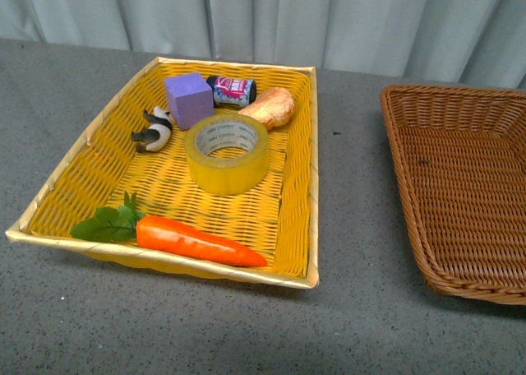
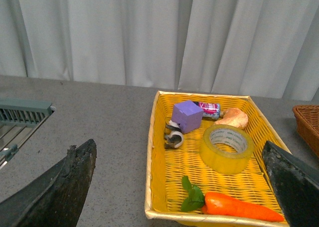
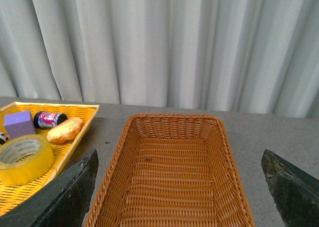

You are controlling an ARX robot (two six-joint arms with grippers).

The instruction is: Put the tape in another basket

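Note:
The tape (image 1: 227,154), a wide yellow translucent roll with a whitish core, lies flat in the middle of the yellow woven basket (image 1: 78,157). It also shows in the left wrist view (image 2: 227,148) and the right wrist view (image 3: 22,159). The brown wicker basket (image 1: 493,264) stands to the right, with nothing in it (image 3: 172,187). My left gripper (image 2: 182,187) is open, above and in front of the yellow basket (image 2: 155,177). My right gripper (image 3: 179,189) is open above the brown basket. Neither arm shows in the front view.
The yellow basket also holds a purple cube (image 1: 188,99), a small can (image 1: 232,90), a bread piece (image 1: 269,108), a black-and-white figure (image 1: 152,130) and a toy carrot (image 1: 197,242). A grey rack (image 2: 20,125) stands left of the basket. Curtains hang behind the table.

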